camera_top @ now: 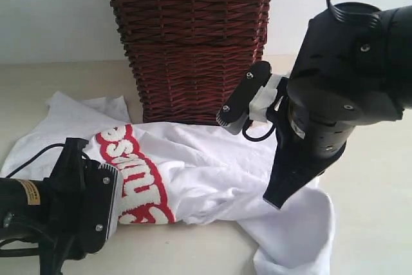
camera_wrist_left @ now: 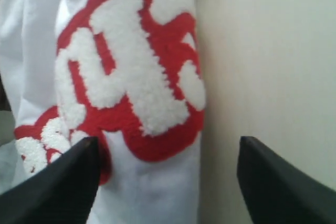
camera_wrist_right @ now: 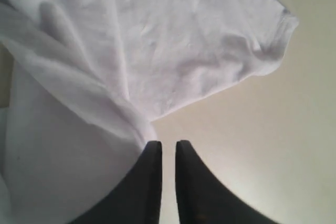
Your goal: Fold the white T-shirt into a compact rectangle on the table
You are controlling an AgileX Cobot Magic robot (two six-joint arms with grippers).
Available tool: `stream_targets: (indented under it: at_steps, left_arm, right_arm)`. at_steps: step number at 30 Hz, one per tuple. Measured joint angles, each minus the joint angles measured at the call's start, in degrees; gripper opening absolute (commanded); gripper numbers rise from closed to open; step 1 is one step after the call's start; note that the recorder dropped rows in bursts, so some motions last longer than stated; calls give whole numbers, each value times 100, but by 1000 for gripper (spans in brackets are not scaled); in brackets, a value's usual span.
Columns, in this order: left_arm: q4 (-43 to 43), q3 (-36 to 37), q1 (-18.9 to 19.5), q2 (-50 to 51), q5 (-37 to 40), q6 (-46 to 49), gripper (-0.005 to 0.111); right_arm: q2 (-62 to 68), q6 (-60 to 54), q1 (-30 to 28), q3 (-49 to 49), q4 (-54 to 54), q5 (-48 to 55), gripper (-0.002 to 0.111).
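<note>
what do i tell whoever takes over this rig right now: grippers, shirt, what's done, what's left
Left gripper: open, fingers either side of the edge of the white T-shirt by the red lettering, gripping nothing.
Right gripper: fingers almost together above the shirt, gripping nothing.
Shirt lies crumpled on the table in front of the wicker basket.
Done: no neat fold yet. Left: flatten it, fold to a compact rectangle.

It looked like a robot lab staged as a laundry corner: bare wall [camera_top: 51, 11], plain table [camera_top: 376, 217], wicker basket [camera_top: 187, 43], black robot arms [camera_top: 341, 82].
</note>
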Motion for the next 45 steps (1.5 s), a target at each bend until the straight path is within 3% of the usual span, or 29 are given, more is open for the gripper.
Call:
stream_targets:
  at_steps: [5, 12, 16, 20, 22, 26, 30, 37, 40, 42, 45]
  left_arm:
    - [-12, 23, -13, 616, -864, 8, 2]
    - [-55, -45, -13, 720, -732, 27, 0]
    - [-98, -453, -13, 8, 791, 18, 0]
    - [-226, -1191, -13, -713, 3090, 76, 0]
    - [-420, -1509, -13, -939, 3879, 219, 0]
    - [-998, -2146, 121, -1051, 4748, 731, 0]
    - [-1928, -2572, 889, -768, 5147, 1628, 0]
    - [-4090, -3025, 3318, 615, 5850, 3451, 0]
    - [-5000, -3179, 4071, 1367, 6113, 3894, 2]
    - [-5590, -3224, 4418, 1852, 6147, 4009, 16]
    - [-6045, -3235, 4648, 2335, 6158, 4134, 58]
  right_arm:
    - [-16, -10, 0, 0, 74, 15, 23]
    - [-324, -10, 0, 0, 108, 15, 28]
    - [-435, -10, 0, 0, 108, 15, 28]
    - [-472, -10, 0, 0, 131, 15, 28]
    - [-472, -23, 0, 0, 185, 15, 28]
    - [-472, -95, 0, 0, 321, 15, 28]
    - [-472, -189, 0, 0, 442, 15, 28]
    - [-472, -247, 0, 0, 568, 15, 28]
    - [-472, -247, 0, 0, 616, 15, 28]
    - [-472, -247, 0, 0, 656, 2, 28]
    - [-472, -308, 0, 0, 805, -39, 28]
